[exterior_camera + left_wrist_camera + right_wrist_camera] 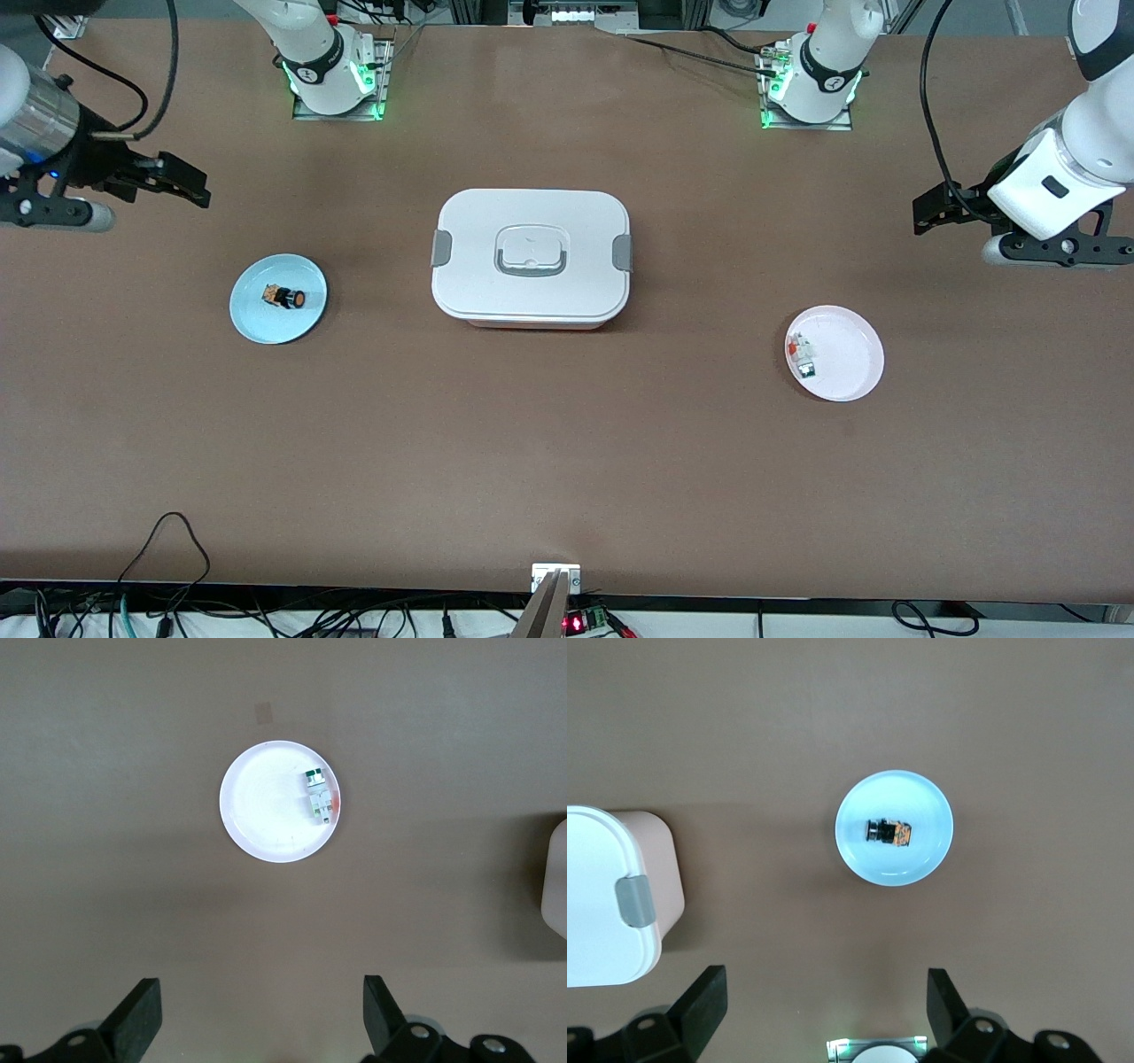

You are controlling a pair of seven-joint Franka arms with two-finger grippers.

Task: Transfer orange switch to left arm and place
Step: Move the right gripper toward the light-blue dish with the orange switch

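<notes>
The orange switch [285,298] [888,831] lies on its side on a light blue plate [257,328] [930,850] toward the right arm's end of the table. My right gripper [199,186] [826,976] hangs open and empty over bare table beside that plate. The white box [532,257] [602,895] stands mid-table, lid shut, with its edge [556,877] also in the left wrist view. My left gripper [921,217] [261,988] hangs open and empty over bare table at the left arm's end.
A pale pink plate [850,354] [266,806] toward the left arm's end holds small red-white-green parts [803,356] [319,795]. The arm bases [335,84] [808,89] glow green. A small bracket [555,578] sits at the table edge nearest the front camera, with cables below it.
</notes>
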